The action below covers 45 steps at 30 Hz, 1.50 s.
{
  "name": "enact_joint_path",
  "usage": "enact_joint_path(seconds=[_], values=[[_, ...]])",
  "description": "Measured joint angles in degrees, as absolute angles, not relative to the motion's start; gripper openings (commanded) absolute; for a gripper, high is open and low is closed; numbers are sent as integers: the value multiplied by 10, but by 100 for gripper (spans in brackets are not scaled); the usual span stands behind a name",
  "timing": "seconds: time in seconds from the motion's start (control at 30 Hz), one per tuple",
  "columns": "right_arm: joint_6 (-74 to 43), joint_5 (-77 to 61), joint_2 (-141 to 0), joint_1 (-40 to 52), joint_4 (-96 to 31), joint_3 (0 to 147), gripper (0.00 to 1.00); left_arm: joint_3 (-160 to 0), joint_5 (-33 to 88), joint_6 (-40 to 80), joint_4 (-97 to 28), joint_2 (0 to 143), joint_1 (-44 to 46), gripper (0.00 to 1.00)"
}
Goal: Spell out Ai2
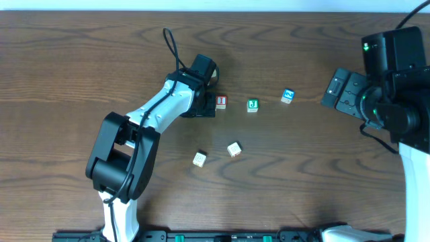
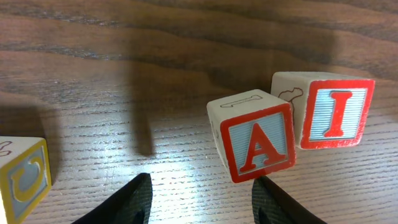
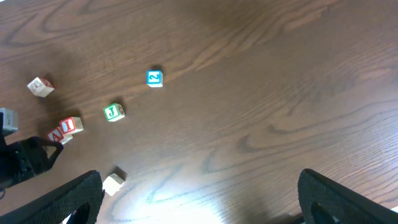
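A green J (image 1: 252, 105) is sitting between the I (image 1: 221, 101) and the blue 2 (image 1: 287, 96), interrupting that row. One pale block (image 1: 199, 158) and another (image 1: 234, 149) are lying nearer the robot. A yellow C (image 2: 22, 177) is showing at the edge of the left wrist view; I cannot tell whether it is one of the pale pair. The A (image 2: 258, 144) is sitting tilted just beside the I, hidden from overhead by the left arm. That arm is stretching across the table (image 1: 80, 54), and the left gripper (image 2: 202, 202) is hanging low with its fingers spread and holding nothing, the A just past one fingertip (image 2: 273, 205). The right gripper (image 3: 200, 186) is gaping wide and empty, well apart from the blocks. Showing: one A, one I, one 2, one J, one C, two pale blocks.
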State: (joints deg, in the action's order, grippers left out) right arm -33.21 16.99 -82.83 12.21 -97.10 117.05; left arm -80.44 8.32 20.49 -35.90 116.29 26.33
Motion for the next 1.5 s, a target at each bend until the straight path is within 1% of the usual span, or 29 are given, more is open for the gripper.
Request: enact_joint_path(seconds=[0.63,1.5], values=[[-332,170,-828,122,-971,1171,99,-783,41,205,-331,1163,265,52],[-332,170,-828,122,-971,1171,99,-783,43,208,-315,1163,265,52]])
